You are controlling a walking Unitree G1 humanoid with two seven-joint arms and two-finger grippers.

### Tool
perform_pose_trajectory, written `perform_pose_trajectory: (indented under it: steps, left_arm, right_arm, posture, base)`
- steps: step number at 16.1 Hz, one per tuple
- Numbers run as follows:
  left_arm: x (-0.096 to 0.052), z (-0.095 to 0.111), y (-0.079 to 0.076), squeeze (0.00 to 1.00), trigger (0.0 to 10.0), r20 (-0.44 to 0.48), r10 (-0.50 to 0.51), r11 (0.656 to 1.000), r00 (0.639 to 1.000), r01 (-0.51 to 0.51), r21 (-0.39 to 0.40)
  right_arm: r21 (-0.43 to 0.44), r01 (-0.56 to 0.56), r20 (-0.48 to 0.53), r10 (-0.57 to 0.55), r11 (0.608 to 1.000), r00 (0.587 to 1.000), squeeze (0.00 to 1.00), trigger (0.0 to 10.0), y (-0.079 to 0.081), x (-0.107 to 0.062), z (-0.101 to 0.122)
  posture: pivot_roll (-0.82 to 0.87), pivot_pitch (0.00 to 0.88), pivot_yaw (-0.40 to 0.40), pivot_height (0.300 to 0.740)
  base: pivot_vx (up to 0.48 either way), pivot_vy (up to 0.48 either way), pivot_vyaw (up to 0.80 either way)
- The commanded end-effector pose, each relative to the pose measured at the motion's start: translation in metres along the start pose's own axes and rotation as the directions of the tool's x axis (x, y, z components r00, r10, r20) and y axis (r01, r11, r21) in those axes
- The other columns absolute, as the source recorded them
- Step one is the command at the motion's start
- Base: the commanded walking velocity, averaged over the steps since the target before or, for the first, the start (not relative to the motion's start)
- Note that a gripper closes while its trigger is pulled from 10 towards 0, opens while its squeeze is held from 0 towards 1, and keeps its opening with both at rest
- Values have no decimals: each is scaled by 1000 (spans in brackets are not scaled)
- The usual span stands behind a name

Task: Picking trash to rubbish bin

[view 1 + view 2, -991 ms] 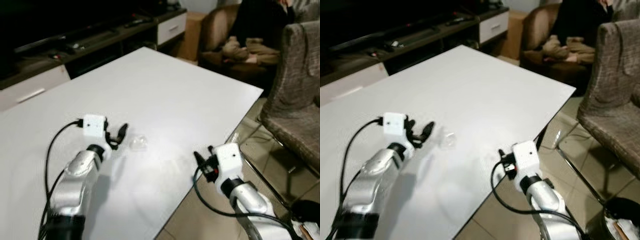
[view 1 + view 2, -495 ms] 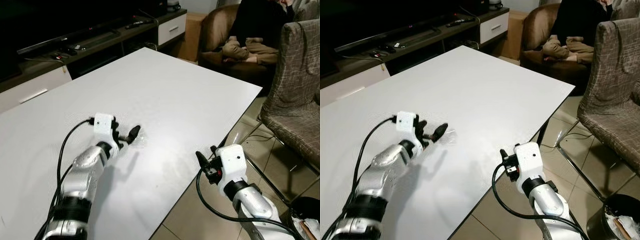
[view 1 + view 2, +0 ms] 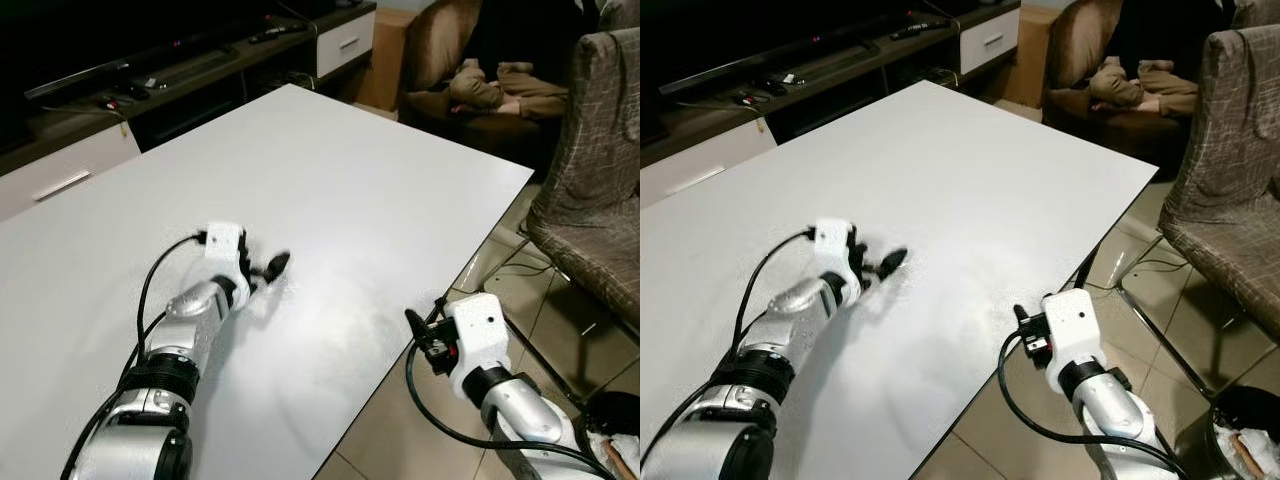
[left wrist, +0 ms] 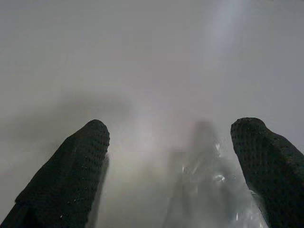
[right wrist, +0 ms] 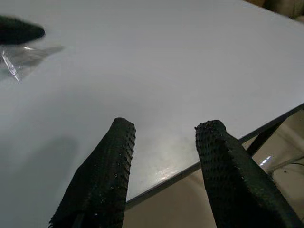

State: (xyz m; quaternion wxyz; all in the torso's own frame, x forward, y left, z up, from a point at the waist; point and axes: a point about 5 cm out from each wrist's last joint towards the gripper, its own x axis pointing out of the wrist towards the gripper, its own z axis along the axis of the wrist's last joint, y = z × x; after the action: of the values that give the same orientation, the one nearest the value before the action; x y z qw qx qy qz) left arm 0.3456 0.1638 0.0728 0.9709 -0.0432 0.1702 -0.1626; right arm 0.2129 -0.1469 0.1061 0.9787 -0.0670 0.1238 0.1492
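A small piece of clear crumpled plastic [image 4: 213, 187] lies on the white table [image 3: 370, 170]. My left gripper [image 3: 268, 273] rests low on the table, open, with one finger on each side of the plastic; the piece lies close to one finger [image 4: 270, 166]. The same plastic [image 5: 21, 59] shows in the right wrist view beside a left fingertip [image 5: 19, 31]. My right gripper [image 3: 425, 338] hangs open just off the table's near right edge, with nothing between its fingers. A black rubbish bin [image 3: 1240, 430] with some trash in it stands on the floor at the far lower right.
A grey fabric chair [image 3: 590, 190] stands right of the table. A person sits on a brown sofa [image 3: 440, 50] beyond the far corner. A low TV cabinet [image 3: 150, 90] runs along the back. Tiled floor [image 3: 1140, 300] lies between the table and the chair.
My left gripper has moved lower at the plastic and now straddles it. The right gripper has hardly moved. The camera has shifted slightly.
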Motion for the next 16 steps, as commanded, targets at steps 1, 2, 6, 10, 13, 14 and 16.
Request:
perform_pose_trajectory:
  steps: [1,2,6,10,13,14,16]
  left_arm:
    - [1,7,3,0,10000,14,16,999,1000,-16,37]
    - [0,6,7,0,10000,13,21,999,1000,-22,24]
    - [-3,-8,8,0,10000,-31,-5,999,999,6,33]
    - [-1,-13,2,0,0,-51,-55,998,997,55,-4]
    - [-2,-15,1,0,0,-53,-79,997,995,78,-9]
    - [-3,-14,4,0,0,-37,-69,997,997,69,-18]
    - [-4,-9,6,0,0,1,-81,996,997,81,-42]
  right_arm:
    - [0,-5,11,5,1000,1000,0,10000,1,-1,4]
    - [4,-4,9,4,1000,1000,0,10000,2,-2,4]
    - [6,3,-7,-3,1000,1000,0,10000,-1,-1,1]
    - [0,6,-13,-6,1000,1000,0,10000,-3,-1,1]
    - [-4,4,-23,-4,1000,1000,0,10000,-2,1,0]
    - [-3,3,-24,-3,1000,1000,0,10000,-1,2,0]
    - [-3,2,-23,-2,1000,1000,0,10000,-1,5,0]
  posture:
    - [-154,36,74,740]
    - [-153,36,77,740]
    - [-153,37,77,740]
    - [-153,30,78,740]
    - [-141,28,77,740]
    - [-135,29,75,740]
    - [-122,29,71,740]
  base:
    - [0,0,0]
    - [0,0,0]
    - [0,0,0]
    - [0,0,0]
    - [0,0,0]
    - [0,0,0]
    - [0,0,0]
